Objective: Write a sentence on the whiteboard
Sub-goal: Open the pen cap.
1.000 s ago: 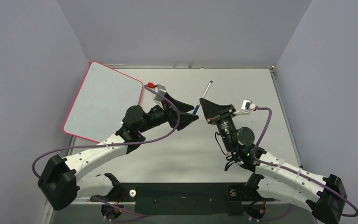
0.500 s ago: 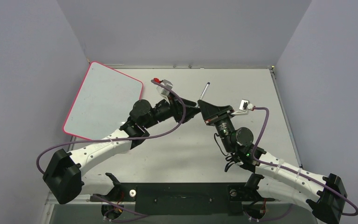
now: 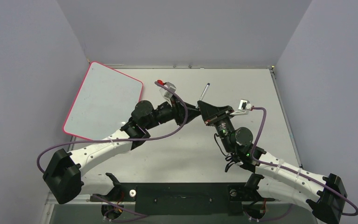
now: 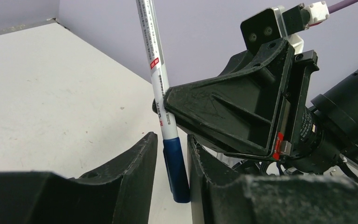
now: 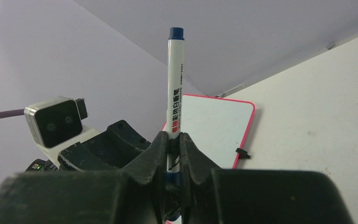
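Right gripper (image 5: 171,140): your right arm is pinching the marker (image 5: 175,88) by its lower barrel, with the jaws pressed tight against it and no gap showing.
Marker: it is standing roughly upright over the middle of the table (image 3: 261,93), with the white printed barrel above and the blue cap (image 4: 176,170) pointing down (a small blue end is also topping the barrel in the right wrist view).
Left gripper (image 4: 171,140): it is straddling the cap from the opposite side with the jaws partly open. One finger is sitting against the cap or very nearly so, and a thin strip of table is showing between the other finger and the cap.
Grippers together: you are seeing them nose to nose, with the left fingertips just below the right ones on the marker.
Whiteboard (image 3: 103,100): it is lying flat at the far left corner of the table, turned at an angle and well apart from both grippers, with a red-pink rim all round.
Board surface: it is looking plain white from above, though at this distance faint marks may be escaping you.
Clip (image 5: 242,153): a small black one is sticking out from the board's edge in the right wrist view.
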Robot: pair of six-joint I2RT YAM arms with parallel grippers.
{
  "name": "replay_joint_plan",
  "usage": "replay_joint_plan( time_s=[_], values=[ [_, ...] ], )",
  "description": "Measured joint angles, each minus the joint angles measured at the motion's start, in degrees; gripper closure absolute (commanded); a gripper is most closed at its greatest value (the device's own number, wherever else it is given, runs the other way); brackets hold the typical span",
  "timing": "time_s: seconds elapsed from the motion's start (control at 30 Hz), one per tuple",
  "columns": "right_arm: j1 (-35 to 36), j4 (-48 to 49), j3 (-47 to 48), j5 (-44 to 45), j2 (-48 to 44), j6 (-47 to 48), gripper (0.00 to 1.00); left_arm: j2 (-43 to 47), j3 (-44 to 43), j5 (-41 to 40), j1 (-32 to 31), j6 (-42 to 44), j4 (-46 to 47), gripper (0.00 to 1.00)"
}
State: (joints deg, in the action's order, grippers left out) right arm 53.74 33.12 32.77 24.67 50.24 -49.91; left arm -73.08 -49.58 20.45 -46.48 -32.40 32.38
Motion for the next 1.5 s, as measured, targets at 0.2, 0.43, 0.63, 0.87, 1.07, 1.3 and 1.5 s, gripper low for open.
replay_joint_plan(
  time_s=[0.2, 0.43, 0.63, 0.87, 1.07, 1.3, 1.5],
  values=[
    [0.0, 0.0, 0.2, 0.7, -0.3, 1.1, 1.00, 0.0, 0.0, 0.9, -0.4, 0.4, -1.9, 0.61],
    [0.0, 0.0, 0.8, 1.0, -0.9, 1.7, 1.00, 0.5, 0.1, 0.8, -0.7, 0.6, -2.6, 0.64],
    [0.0, 0.0, 0.8, 1.0, -0.9, 1.4, 1.00, 0.5, 0.1, 0.8, -0.7, 1.1, -2.6, 0.63],
    [0.0, 0.0, 0.8, 0.9, -0.9, 1.3, 1.00, 0.5, -0.4, 0.3, -0.7, 2.4, -4.2, 0.59],
    [0.0, 0.0, 0.8, 0.4, -0.9, 1.3, 1.00, 0.5, -1.8, -0.3, -0.7, 3.6, -5.8, 0.50],
    [0.0, -0.1, 0.7, 0.4, -0.9, 1.5, 1.00, 0.5, -2.9, -0.6, -0.7, 4.3, -7.0, 0.76],
    [0.0, -0.4, 0.7, 0.4, -0.9, 2.6, 1.00, 0.5, -3.0, -0.7, -1.0, 4.6, -7.6, 1.00]
  ],
)
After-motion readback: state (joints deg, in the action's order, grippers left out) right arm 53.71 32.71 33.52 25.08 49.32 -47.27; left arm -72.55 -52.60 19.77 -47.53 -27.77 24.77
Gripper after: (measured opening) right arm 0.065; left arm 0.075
